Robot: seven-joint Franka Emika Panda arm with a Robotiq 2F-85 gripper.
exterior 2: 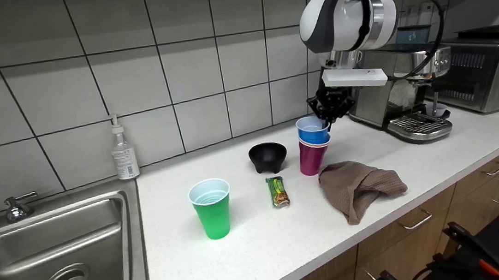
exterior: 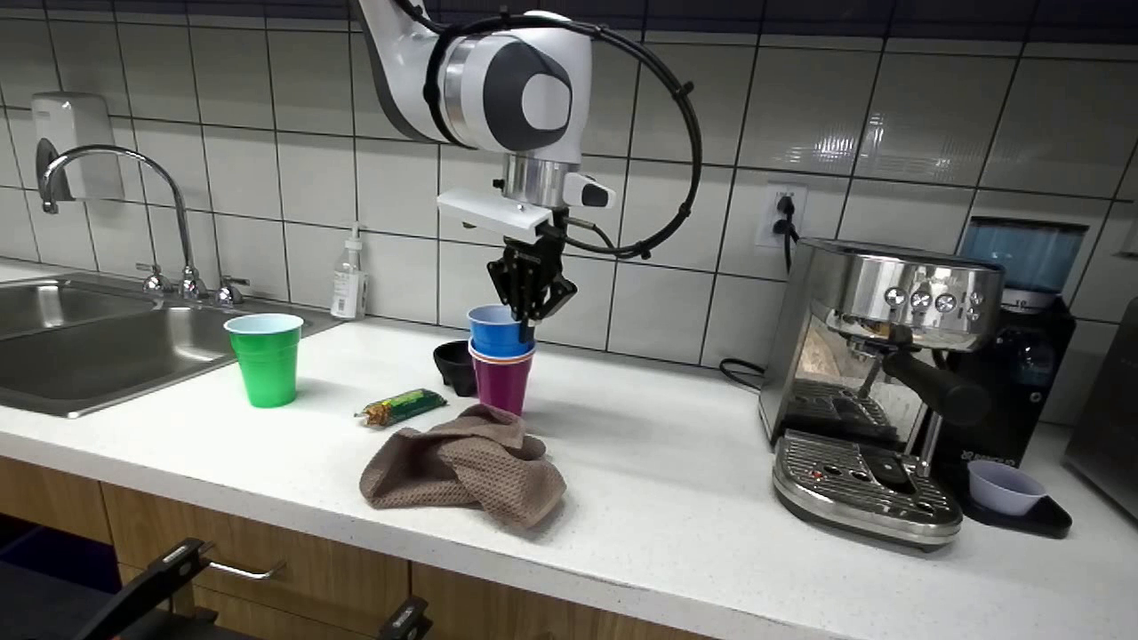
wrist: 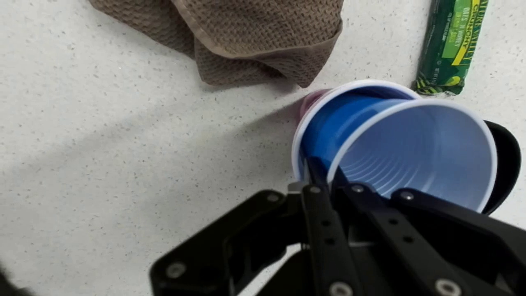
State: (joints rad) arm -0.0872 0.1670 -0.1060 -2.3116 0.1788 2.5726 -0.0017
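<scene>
Tool [wrist: 328,177] tight on blue cup [wrist: 415,146] (its underside hidden)

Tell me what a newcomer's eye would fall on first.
Likely the gripper, pinching the rim of the blue cup, which is partway inside the magenta cup below. Next, perhaps, the bright green cup beside the sink, and the crumpled brown towel near the front edge of the counter.

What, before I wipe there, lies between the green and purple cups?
A wrapped bar lies between the green cup and purple cup in both exterior views; the black bowl sits nearer the wall.
</scene>
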